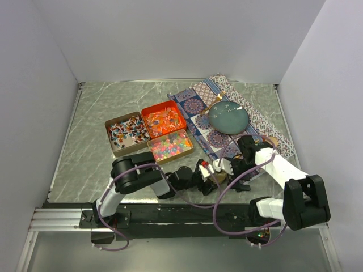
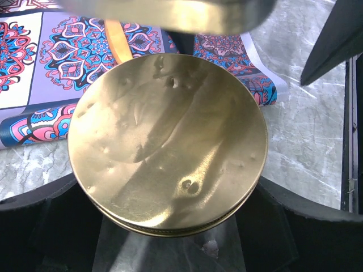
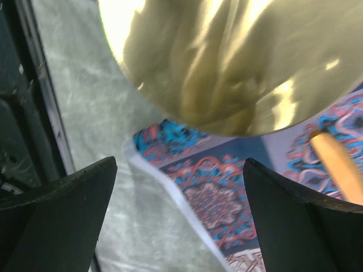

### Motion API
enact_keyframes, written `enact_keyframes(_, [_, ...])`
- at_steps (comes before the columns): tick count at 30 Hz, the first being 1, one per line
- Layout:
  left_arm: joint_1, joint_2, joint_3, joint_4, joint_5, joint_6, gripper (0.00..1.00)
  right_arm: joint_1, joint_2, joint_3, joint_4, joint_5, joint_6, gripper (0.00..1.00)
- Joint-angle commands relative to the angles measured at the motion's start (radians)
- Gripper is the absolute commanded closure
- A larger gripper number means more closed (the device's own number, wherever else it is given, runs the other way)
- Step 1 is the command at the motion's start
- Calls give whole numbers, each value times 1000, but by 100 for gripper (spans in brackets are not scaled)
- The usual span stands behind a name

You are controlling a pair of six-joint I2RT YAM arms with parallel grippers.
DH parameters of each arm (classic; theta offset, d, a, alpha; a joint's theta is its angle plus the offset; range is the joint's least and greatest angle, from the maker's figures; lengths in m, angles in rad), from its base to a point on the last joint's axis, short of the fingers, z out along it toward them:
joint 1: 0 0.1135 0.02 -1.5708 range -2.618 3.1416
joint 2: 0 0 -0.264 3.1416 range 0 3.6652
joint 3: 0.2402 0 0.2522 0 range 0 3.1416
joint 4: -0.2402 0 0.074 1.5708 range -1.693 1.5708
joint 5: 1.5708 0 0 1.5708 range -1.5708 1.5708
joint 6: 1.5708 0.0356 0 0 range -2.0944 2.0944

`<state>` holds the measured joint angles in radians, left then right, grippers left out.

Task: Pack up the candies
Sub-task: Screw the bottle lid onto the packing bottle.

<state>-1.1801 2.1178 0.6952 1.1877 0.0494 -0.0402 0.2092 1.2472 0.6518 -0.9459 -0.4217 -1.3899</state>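
Left tool clamped on the round gold lid, jaws against 2 opposite sides, low centre of overhead frame. Right tool gaped wide, nothing between its jaws, just right of the lid. Candies lay in 3 tins on the desk, up and left of both tools, well apart. Left arm nearer. Judged: lid handling comes first.

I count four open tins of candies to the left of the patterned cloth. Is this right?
Not quite. The top view shows three open tins, not four, holding the candies, to the left of the patterned cloth.
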Motion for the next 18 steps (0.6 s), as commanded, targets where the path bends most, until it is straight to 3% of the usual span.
enact_keyframes(1, [28, 128, -72, -566, -46, -21, 99, -50, -48, 6, -88, 41, -49, 0])
enact_keyframes(5, [27, 125, -50, -605, -43, 2, 99, -146, -91, 107, -195, -32, -83, 0])
enact_keyframes(6, [28, 122, -45, -626, -40, 6, 90, -166, -112, 132, -209, -76, -63, 0])
enact_keyframes(7, [27, 120, -39, -632, -40, 11, 60, -168, -123, 178, -229, -103, -51, 0])
enact_keyframes(9, [25, 104, -46, -632, -37, 29, 38, -168, -153, 219, -232, -152, 0, 0])
enact_keyframes(10, [25, 97, -51, -637, -34, 30, 4, -169, -164, 251, -206, -217, 29, 0])
enact_keyframes(12, [27, 79, -53, -648, -20, 63, 3, -156, -183, 278, -135, -279, 145, 0])
enact_keyframes(15, [23, 51, -69, -643, -19, 72, 3, -108, -158, 319, -73, -344, 274, 9])
enact_keyframes(18, [22, 28, -79, -632, -16, 71, 3, -25, -123, 300, -24, -373, 353, 48])
